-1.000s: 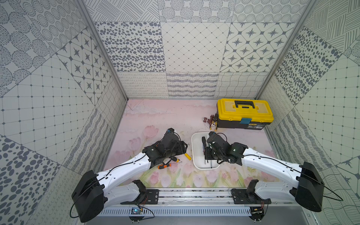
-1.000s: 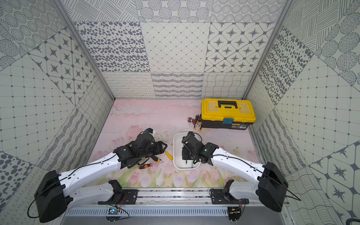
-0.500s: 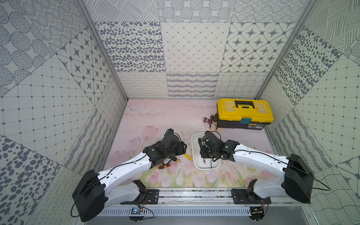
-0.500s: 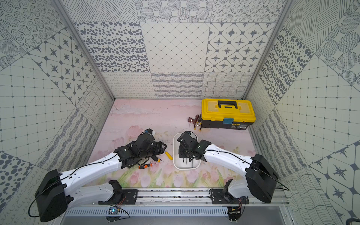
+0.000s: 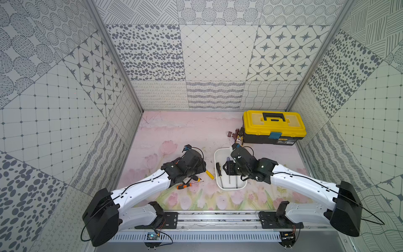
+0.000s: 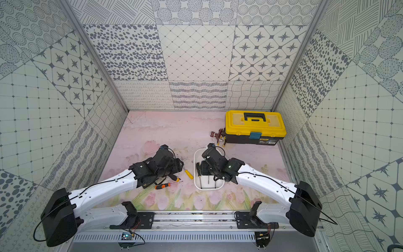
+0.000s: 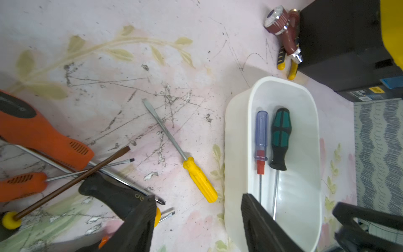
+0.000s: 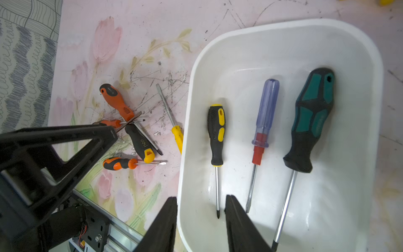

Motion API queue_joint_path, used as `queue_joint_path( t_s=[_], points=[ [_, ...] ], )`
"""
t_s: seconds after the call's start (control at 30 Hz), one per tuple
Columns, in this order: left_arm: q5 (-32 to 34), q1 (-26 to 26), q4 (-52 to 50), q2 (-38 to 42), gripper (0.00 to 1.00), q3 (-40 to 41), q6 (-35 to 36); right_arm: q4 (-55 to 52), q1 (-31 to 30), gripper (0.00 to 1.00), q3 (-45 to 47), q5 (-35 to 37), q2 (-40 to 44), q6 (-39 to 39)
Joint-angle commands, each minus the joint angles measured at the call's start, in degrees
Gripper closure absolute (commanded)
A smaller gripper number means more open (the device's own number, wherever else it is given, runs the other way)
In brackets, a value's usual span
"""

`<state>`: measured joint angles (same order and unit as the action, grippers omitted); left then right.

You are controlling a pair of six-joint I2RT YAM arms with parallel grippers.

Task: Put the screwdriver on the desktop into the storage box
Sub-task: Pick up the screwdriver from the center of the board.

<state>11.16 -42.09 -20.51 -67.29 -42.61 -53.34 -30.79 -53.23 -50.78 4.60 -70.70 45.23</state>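
The white storage box [image 5: 231,189] [image 6: 208,189] [image 8: 283,24] [image 7: 283,79] lies on the tulip-printed desktop [image 5: 185,131]. Inside lie three screwdrivers: a black-and-yellow one [image 8: 216,131] [image 5: 218,169], a blue-and-red one [image 8: 265,113] [image 7: 261,131] and a green-and-black one [image 8: 311,117] [image 7: 280,135]. My right gripper [image 8: 200,198] [image 5: 229,169] hangs open over the box's near end, holding nothing, its jaws either side of the rim. A yellow screwdriver [image 7: 199,179] [image 5: 209,174] [image 6: 188,174] lies on the desktop beside the box. My left gripper [image 7: 197,196] [image 5: 201,169] is open and empty above it.
Several more screwdrivers lie crossed in a pile left of the box: a large orange one [image 8: 116,101], a black one with a yellow end [image 8: 140,141], an orange-and-black one [image 5: 183,186] [image 8: 118,163]. A yellow-lidded black toolbox [image 5: 273,127] stands at back right, with a maroon nozzle [image 5: 234,135] beside it.
My right gripper has opened over the storage box, and the black-and-yellow screwdriver lies loose inside. The left arm has barely moved.
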Motion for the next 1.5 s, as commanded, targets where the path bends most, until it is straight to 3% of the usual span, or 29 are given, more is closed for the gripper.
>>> queue_joint_path(
  t_s=[0.0,0.13,0.33,0.73,0.97,1.13,1.3,1.47],
  points=[
    [7.30,2.79,-11.00,-0.95,0.33,-1.21,-5.13,0.43,-0.89,0.62,0.81,0.76,1.09,-0.99],
    [5.38,5.78,-11.65,-1.14,0.34,-0.37,-6.59,0.45,-1.11,0.63,0.83,0.43,0.80,-1.00],
    [4.66,6.18,-11.44,-0.86,0.37,-0.39,-6.92,0.46,-1.33,0.64,1.13,0.58,0.78,-0.99],
    [6.57,-0.30,-18.00,-3.55,0.41,-0.73,-5.38,-0.34,-1.28,0.66,1.28,1.38,2.12,-1.07],
    [1.85,-1.33,-10.81,-1.19,0.38,1.03,-0.09,-0.42,-1.08,0.65,0.45,1.78,0.93,-1.45],
    [0.72,-1.33,-7.22,-8.26,0.40,-5.13,-1.38,-0.66,-1.08,0.66,-0.06,1.47,0.60,-1.38],
    [-0.96,-1.41,-8.70,-18.07,0.53,-12.26,-2.79,-2.02,-1.08,0.66,-0.04,2.32,1.98,-1.35],
    [-2.18,-1.33,-8.26,-22.80,0.56,-12.71,-7.01,-2.36,-1.08,0.66,0.33,2.88,3.62,-1.31]
  ],
)
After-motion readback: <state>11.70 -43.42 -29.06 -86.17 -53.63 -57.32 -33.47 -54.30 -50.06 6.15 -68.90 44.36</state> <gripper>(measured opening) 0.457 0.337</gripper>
